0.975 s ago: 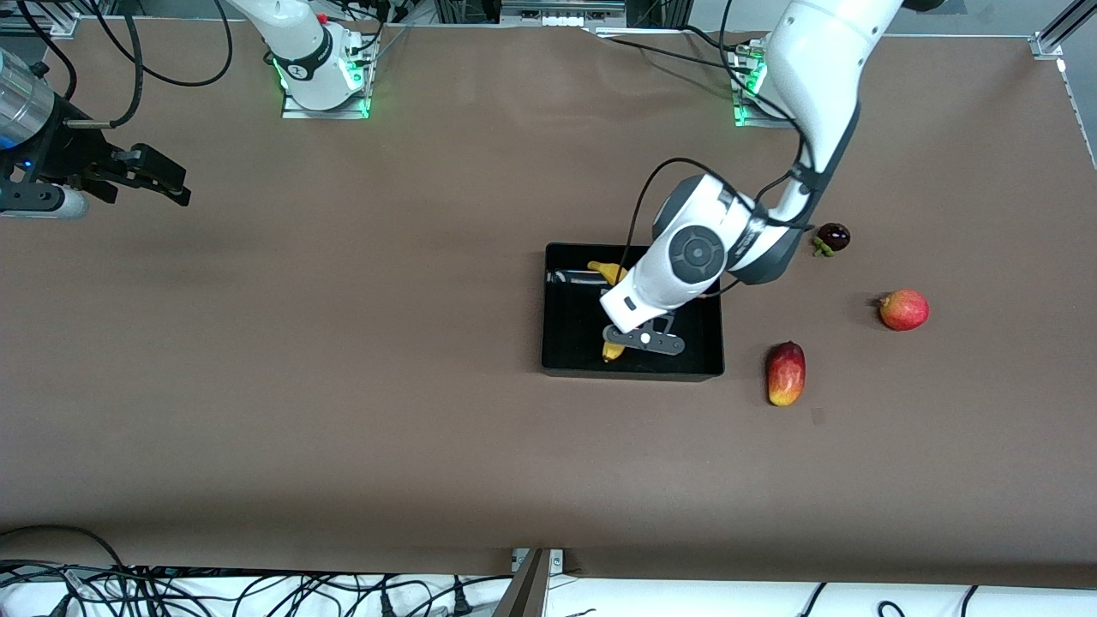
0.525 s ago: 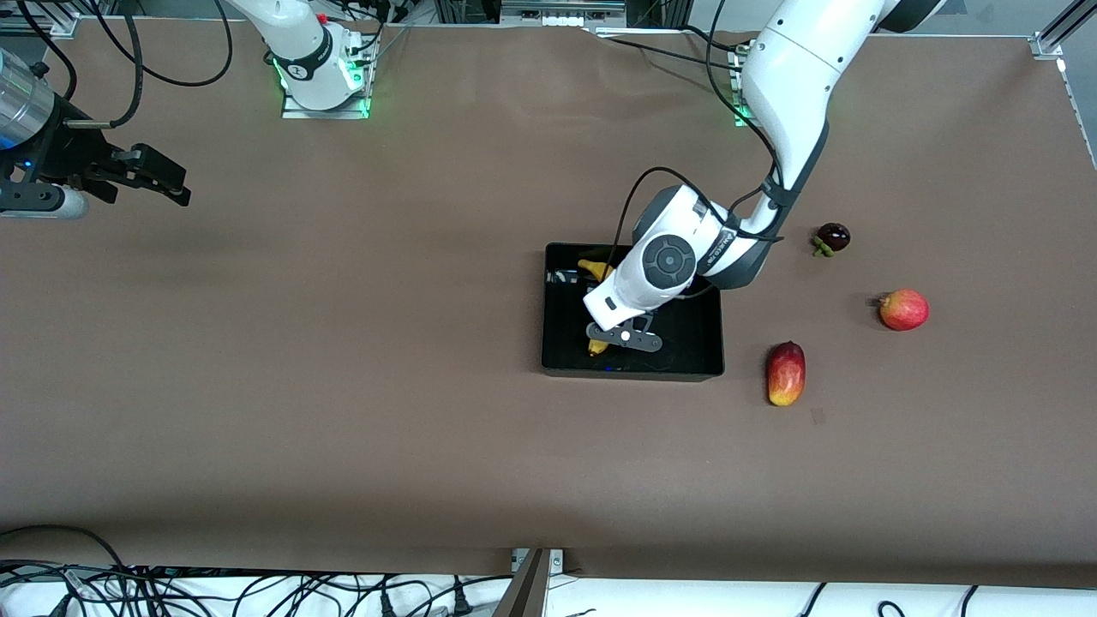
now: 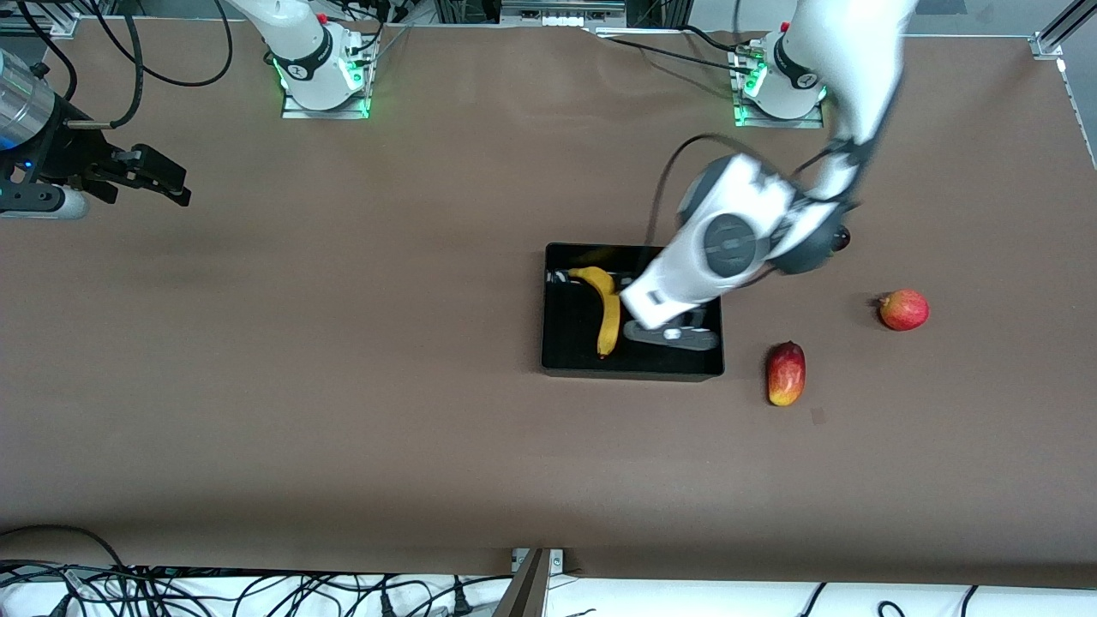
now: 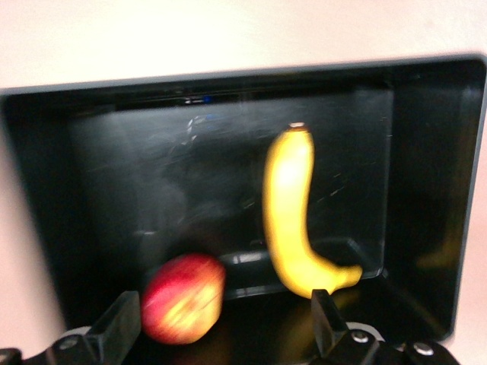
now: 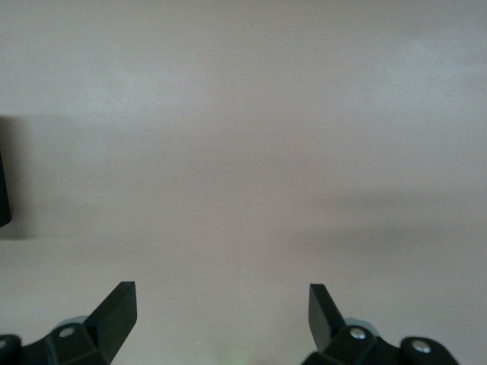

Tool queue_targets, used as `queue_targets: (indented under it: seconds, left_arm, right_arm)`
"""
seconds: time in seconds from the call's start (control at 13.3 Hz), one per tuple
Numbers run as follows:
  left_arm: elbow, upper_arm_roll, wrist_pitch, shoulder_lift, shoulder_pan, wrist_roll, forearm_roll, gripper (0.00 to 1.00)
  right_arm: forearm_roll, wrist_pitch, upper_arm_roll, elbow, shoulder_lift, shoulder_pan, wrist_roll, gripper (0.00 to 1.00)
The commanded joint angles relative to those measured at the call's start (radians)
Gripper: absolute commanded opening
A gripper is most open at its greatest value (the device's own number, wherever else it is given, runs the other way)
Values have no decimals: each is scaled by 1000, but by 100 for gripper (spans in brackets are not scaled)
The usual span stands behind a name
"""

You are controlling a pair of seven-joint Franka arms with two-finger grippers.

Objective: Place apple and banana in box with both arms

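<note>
Both fruits lie in the box (image 3: 566, 364): the banana (image 3: 605, 313) toward the right arm's end, the apple (image 4: 183, 298) beside it (hidden under my arm from the front). My left tool (image 4: 221, 331) hangs over the box, jaws apart, empty. My right tool (image 5: 221, 319), also spread, waits well away. Next I'd judge only lifting clear remains.
</note>
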Motion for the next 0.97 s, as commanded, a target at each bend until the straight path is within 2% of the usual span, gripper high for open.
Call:
queue_targets:
  seconds: [0.0, 0.22, 0.38, 0.45, 0.6, 0.75, 0.9]
  left_arm:
    - [-35, 1, -149, -149, 125, 76, -5, 100]
    - [-34, 85, -283, -253, 210, 281, -5, 100]
    - [-29, 140, -372, -307, 232, 307, -2, 100]
    - [-23, 154, -410, -333, 233, 307, 48, 100]
    - [52, 149, -459, -359, 233, 311, 174, 100]
    - [142, 152, -557, -347, 233, 311, 150, 100]
    - [153, 154, -585, -348, 233, 313, 138, 100]
  right_arm:
    - [-12, -6, 15, 20, 7, -13, -1, 100]
    - [-11, -6, 15, 20, 7, -13, -1, 100]
    - [-12, -6, 15, 20, 7, -13, -1, 100]
    - [-12, -6, 15, 20, 5, -13, -1, 100]
    - [-12, -6, 15, 20, 5, -13, -1, 100]
    - [-11, -6, 15, 20, 7, -13, -1, 100]
    - [-12, -6, 15, 20, 7, -13, -1, 100]
